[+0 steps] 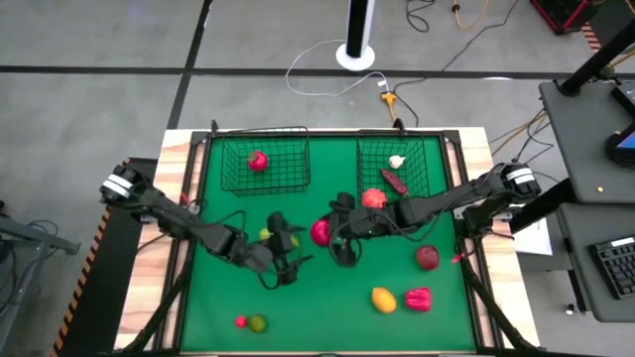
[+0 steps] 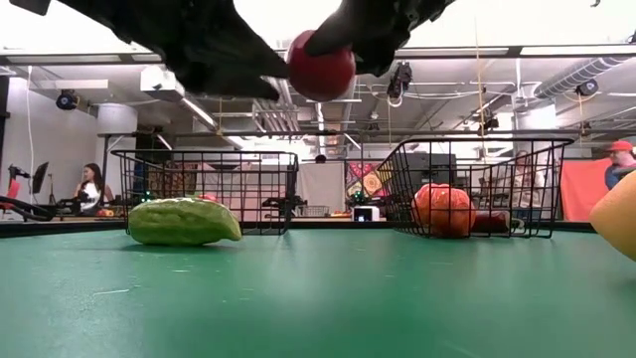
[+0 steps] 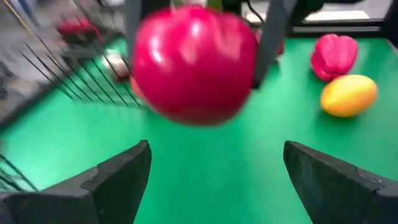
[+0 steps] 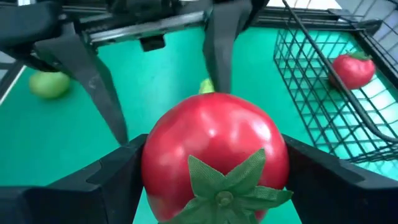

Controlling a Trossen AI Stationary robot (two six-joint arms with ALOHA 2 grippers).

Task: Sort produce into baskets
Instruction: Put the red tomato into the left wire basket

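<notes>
A red tomato (image 4: 211, 143) with a green calyx hangs above the middle of the green table (image 1: 397, 327), with my right gripper (image 4: 214, 165) shut on it; the low view shows the tomato (image 2: 320, 65) high over the mat. My left gripper (image 3: 214, 155) faces it from the table's left, open, its fingers short of the tomato (image 3: 193, 62). The left basket (image 1: 263, 164) holds one red piece (image 1: 258, 160). In the right basket (image 1: 402, 164) lie a white garlic (image 1: 397, 161) and red pieces (image 1: 375, 198). A yellow-green oblong piece (image 2: 184, 221) lies on the mat by my left arm. My right gripper pinches the tomato between its two fingers, one on each side of its round body (image 4: 155, 168). The fingers come from the table's right, slanting a little downward. The tomato is lifted clear of the mat, its green calyx (image 4: 227, 186) turned toward the wrist.
On the near right of the mat lie a red round piece (image 1: 427, 258), an orange-yellow one (image 1: 384, 298) and a red pepper (image 1: 418, 297). A green lime (image 1: 258, 323) and a small red piece (image 1: 241, 320) lie near the front left. Both baskets stand along the far edge.
</notes>
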